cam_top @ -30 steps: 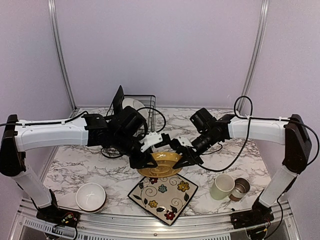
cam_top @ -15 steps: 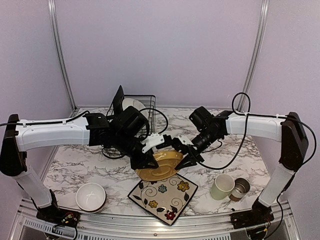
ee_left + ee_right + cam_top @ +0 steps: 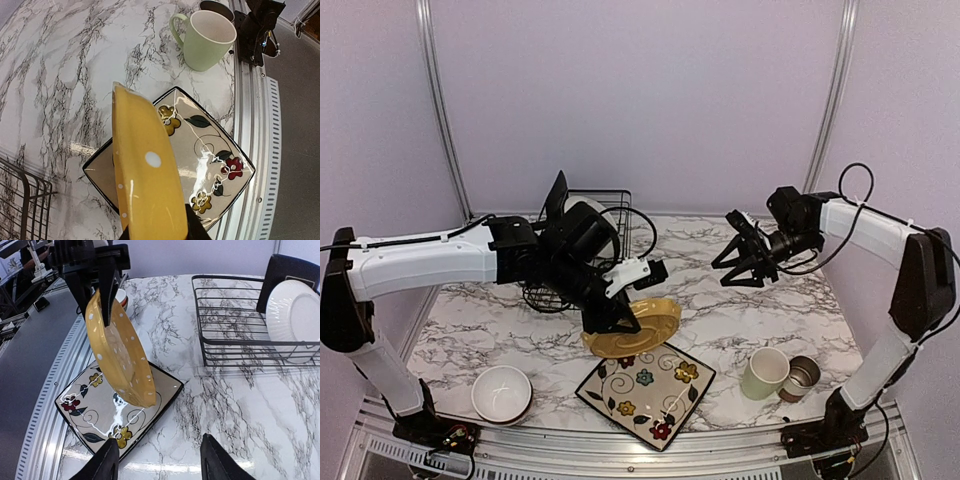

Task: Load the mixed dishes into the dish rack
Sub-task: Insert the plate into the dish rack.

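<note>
- Left hand point(image 3: 612, 318) is clamped on the yellow dotted plate point(image 3: 642, 322) — tilted on edge over the flowered square plate point(image 3: 645, 388) (contact unclear).
- Right hand point(image 3: 730, 268) — fingers apart, empty, above the bench point(image 3: 720, 320).

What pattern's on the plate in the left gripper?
White dots on yellow; the plate shows best in right wrist view.

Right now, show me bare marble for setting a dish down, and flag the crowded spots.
Free: marble right of the dish rack, behind the mug; also left, between rack and white bowl. Crowded: front, where the yellow plate hangs over the square plate, mug and cup alongside.
</note>
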Robot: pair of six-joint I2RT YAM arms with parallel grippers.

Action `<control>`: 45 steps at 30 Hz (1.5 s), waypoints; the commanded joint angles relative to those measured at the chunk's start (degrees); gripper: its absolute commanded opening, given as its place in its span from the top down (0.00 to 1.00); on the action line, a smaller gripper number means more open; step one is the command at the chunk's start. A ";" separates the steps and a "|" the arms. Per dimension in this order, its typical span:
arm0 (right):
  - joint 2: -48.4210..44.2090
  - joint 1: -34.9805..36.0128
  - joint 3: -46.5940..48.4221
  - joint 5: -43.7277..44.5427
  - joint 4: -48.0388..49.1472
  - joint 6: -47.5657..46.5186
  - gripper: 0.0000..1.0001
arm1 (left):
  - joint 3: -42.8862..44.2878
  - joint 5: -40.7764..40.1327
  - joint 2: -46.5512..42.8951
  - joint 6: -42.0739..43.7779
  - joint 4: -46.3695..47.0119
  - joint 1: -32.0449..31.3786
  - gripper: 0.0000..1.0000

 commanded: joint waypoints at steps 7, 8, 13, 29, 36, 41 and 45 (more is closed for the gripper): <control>-7.22 -4.76 -8.79 3.22 20.49 17.53 0.47 | 5.35 3.97 -5.11 -6.92 12.15 3.02 1.00; -7.07 -4.84 -9.03 3.52 20.76 17.64 0.47 | 5.53 3.11 -5.38 -8.16 13.02 3.46 1.00; -6.48 -4.92 -9.90 4.67 21.55 18.04 0.47 | 5.16 -2.00 -7.73 -15.09 18.56 5.45 1.00; -6.24 -4.96 -11.42 6.45 24.36 19.91 0.47 | 1.99 -33.62 -12.05 -26.67 16.55 13.35 1.00; -6.78 -4.67 -11.70 10.63 31.87 29.21 0.48 | -1.72 -37.80 -11.96 -28.88 19.27 17.14 1.00; -5.29 0.00 -9.45 18.39 33.87 32.00 0.48 | -3.54 -35.16 -11.35 -32.10 21.19 21.61 1.00; -3.17 6.49 -6.74 25.09 34.09 31.89 0.48 | -5.53 -33.14 -11.31 -33.77 23.00 24.38 1.00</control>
